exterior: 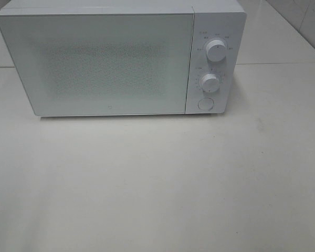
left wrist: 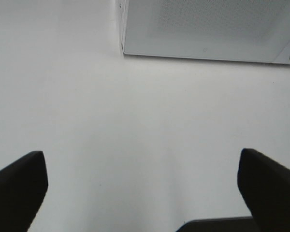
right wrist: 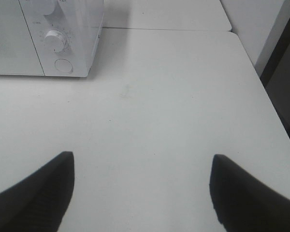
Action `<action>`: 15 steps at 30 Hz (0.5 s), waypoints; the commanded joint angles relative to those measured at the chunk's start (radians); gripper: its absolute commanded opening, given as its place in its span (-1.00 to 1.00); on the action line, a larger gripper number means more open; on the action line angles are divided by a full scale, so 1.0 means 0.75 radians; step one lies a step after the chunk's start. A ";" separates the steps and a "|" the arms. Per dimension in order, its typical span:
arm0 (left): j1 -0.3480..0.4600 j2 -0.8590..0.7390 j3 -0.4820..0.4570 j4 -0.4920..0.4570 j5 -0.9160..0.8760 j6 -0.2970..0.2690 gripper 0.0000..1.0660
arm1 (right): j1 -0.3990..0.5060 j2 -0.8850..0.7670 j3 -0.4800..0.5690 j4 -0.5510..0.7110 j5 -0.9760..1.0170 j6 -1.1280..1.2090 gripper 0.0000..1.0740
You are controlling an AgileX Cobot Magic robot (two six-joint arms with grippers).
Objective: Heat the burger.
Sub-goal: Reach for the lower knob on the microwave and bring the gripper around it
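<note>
The burger is out of view in all three views. A white microwave (exterior: pixel 94 60) stands at the back of the table with its door shut; it also shows in the left wrist view (left wrist: pixel 208 29) and the right wrist view (right wrist: pixel 43 38). It has an upper knob (exterior: pixel 216 50), a lower knob (exterior: pixel 210 83) and a round button (exterior: pixel 205 104) on its right panel. My left gripper (left wrist: pixel 142 186) is open and empty above the bare table, in front of the door's lower left corner. My right gripper (right wrist: pixel 142 186) is open and empty over the table, right of the microwave. Neither gripper shows in the exterior high view.
The white table (exterior: pixel 157 184) spreads in front of the microwave. Its right edge (right wrist: pixel 261 92) runs close to a wall and a dark gap. A seam (exterior: pixel 283 64) marks a second table surface behind.
</note>
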 commanded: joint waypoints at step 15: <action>0.008 -0.177 0.005 0.004 -0.007 0.001 0.87 | -0.009 -0.036 0.008 0.001 0.000 -0.015 0.41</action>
